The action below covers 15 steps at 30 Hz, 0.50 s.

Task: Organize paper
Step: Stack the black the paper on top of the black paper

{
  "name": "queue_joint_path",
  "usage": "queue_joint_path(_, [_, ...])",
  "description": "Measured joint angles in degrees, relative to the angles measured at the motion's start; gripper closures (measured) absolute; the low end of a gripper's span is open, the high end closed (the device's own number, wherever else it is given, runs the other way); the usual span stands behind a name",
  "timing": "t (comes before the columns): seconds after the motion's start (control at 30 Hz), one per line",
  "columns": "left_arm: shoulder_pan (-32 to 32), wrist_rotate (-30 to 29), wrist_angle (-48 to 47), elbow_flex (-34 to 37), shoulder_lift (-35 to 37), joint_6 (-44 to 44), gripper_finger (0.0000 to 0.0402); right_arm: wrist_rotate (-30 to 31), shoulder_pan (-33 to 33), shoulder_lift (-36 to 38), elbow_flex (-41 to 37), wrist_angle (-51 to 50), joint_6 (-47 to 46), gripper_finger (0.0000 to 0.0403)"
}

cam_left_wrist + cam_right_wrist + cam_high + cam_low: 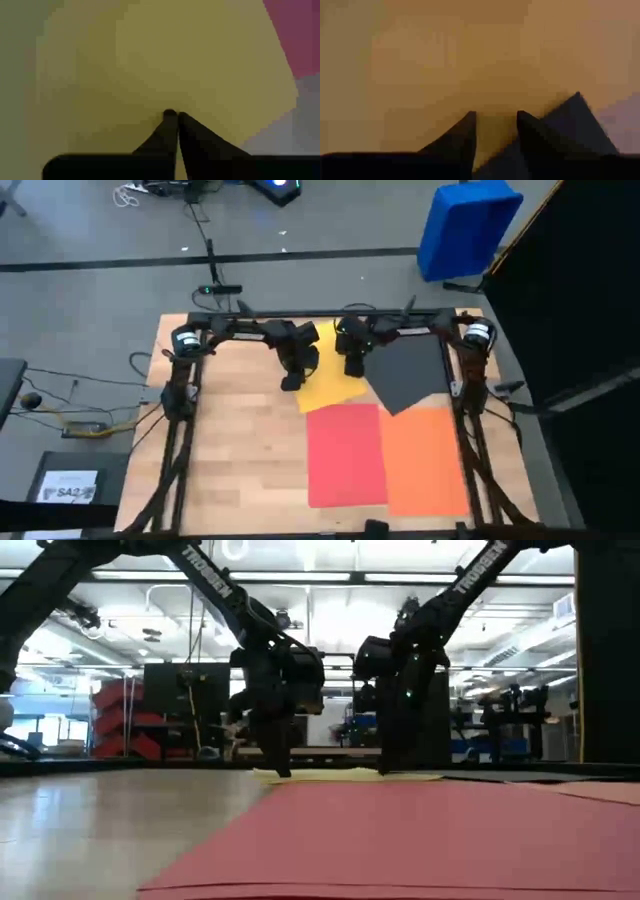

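Paper: we log yellow sheet [330, 390], dark grey sheet [408, 375], red sheet [346, 454], orange sheet [424, 460] on the worktop [240, 450]. Wrist views alone show left gripper [174, 114] jaws clenched on yellow, right gripper [496, 116] jaws parted.

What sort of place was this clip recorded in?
Most likely a robotics lab or workshop: a wooden table carries two framed-in arms over coloured paper, cables trail across the grey floor, and the low view shows ceiling strip lights and equipment racks behind.
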State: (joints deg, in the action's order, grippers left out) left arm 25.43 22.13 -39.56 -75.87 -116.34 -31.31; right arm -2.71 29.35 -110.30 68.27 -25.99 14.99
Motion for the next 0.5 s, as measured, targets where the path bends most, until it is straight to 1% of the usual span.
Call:
queue_joint_path(0.2, [0.00,0.06,-0.01,0.01,-0.01,0.02,0.0401,1.44,1.89,0.00,0.00,-0.83,-1.53,0.0289])
queue_joint_path(0.5, [0.00,0.09,-0.09,0.01,-0.01,0.00,0.0401,5.82,4.31,0.09,0.11,-3.67,-1.50,0.0290])
